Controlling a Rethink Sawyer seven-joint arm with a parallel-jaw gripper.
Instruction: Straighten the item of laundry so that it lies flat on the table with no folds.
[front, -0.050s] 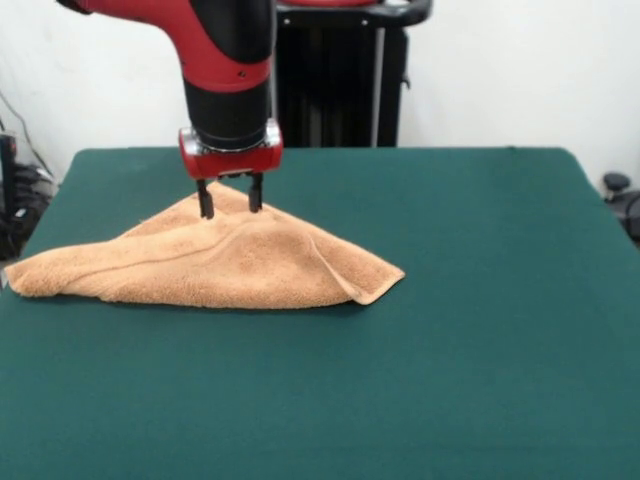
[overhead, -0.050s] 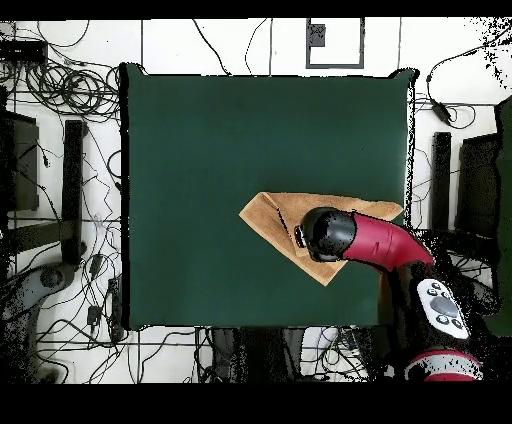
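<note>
The item of laundry (front, -0.050s: 230, 265) is a peach-orange terry towel, folded over itself into a rough triangle on the left half of the dark green table (front, -0.050s: 460, 350). A ridge runs across its middle, and one corner curls up at the right. My gripper (front, -0.050s: 230, 200) stands open at the towel's far peak, with its two dark fingertips apart and above the cloth. In the overhead view the towel (overhead, -0.050s: 272, 215) lies near the table's (overhead, -0.050s: 220, 140) right side, and the arm's head covers much of it and hides the gripper.
The towel's left end reaches the table's left edge (front, -0.050s: 12, 275) in the front view. Cables and stands (overhead, -0.050s: 70, 180) lie on the floor around the table in the overhead view.
</note>
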